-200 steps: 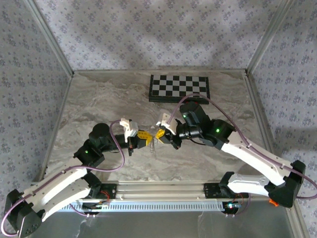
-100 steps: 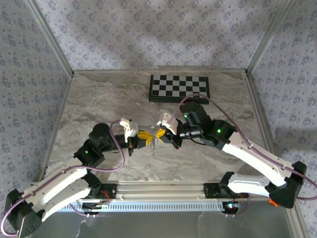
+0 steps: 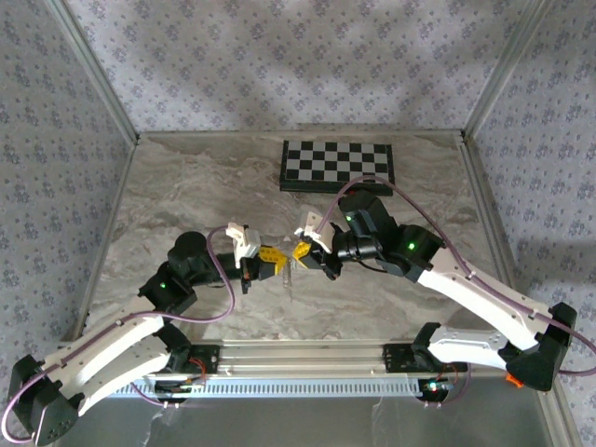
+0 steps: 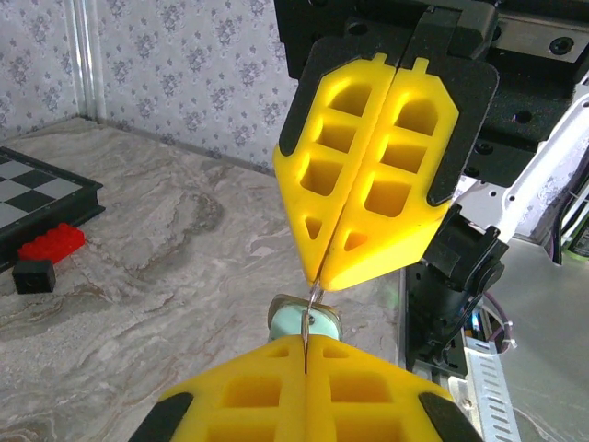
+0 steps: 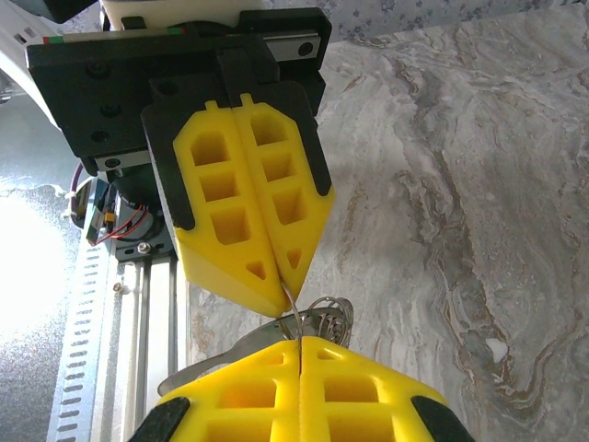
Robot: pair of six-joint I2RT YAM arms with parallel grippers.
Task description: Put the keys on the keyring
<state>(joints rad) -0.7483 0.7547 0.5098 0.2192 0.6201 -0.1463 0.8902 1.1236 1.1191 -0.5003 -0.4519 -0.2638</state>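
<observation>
**We are watching two tools meeting tip to tip over the counter.**

From above, we are seeing the left tool (image 3: 278, 264) reaching in from 8 o'clock and the right tool (image 3: 301, 250) from 4 o'clock, both pressed together above the counter (image 3: 186, 186), with the checkerboard (image 3: 337, 165) lying at 1 o'clock of them. In the left wrist view, both tools are pinching the keyring (image 4: 311, 306) by its thin strand, the right tool sitting at 12 o'clock. The key (image 4: 285, 319) is showing its mint head just behind that strand, and a red block (image 4: 51, 241) and a black block (image 4: 32, 274) are lying at 9 o'clock. In the right wrist view, the keyring (image 5: 324, 315) is looping at 2 o'clock of the right tool's tips, and a silvery blade is pointing toward 8 o'clock.
</observation>
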